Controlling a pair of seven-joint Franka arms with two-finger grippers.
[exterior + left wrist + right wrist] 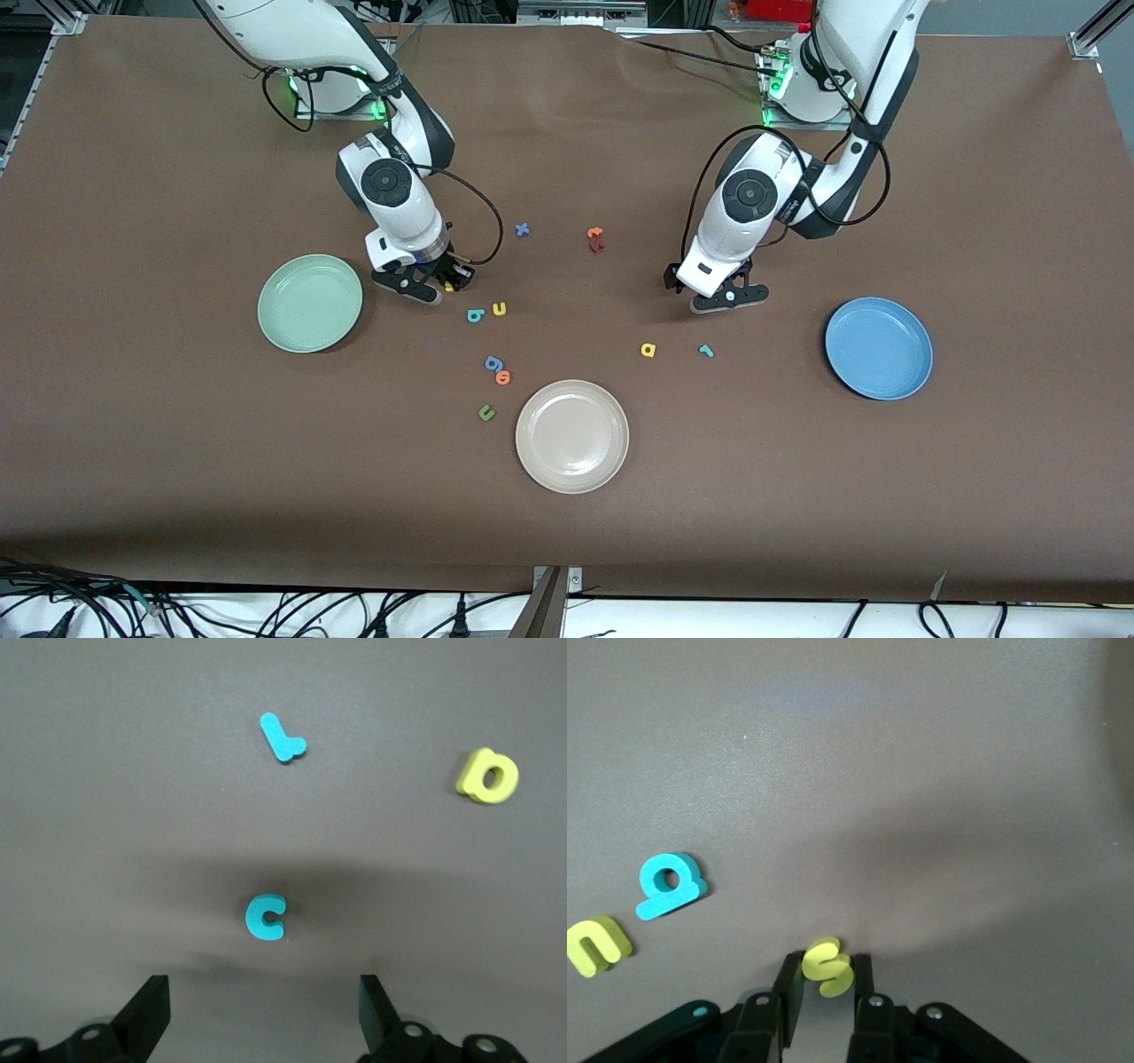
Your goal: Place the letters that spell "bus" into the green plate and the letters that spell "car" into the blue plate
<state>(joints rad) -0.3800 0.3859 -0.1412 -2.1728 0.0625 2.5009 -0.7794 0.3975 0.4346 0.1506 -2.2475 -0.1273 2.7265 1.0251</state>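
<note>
Front view, centre-left of the frame: your right tool [440, 286] sits low over the tabletop [177, 461], just beside the green plate [310, 303]; a speck of yellow shows at its tips.
Front view, lower centre: teal "b" [475, 315] and yellow "u" [499, 308] lie just below and right of that tool; yellow "a" [648, 350] and teal "r" [705, 351] lie below your left tool [728, 298], with the blue plate [878, 347] at the right.
Left wrist view, bottom edge: your left tool [266, 1014] stands wide, the teal "c" [266, 916] lying flat dead ahead between its fingers [149, 1010], untouched.
Right wrist view, bottom centre: your right tool [824, 979] is pinched narrow on the yellow "s" [827, 966].
Deciding relation: the green plate lies left of the held "s" in the front view, so I judge you should lift, then carry that way.
</note>
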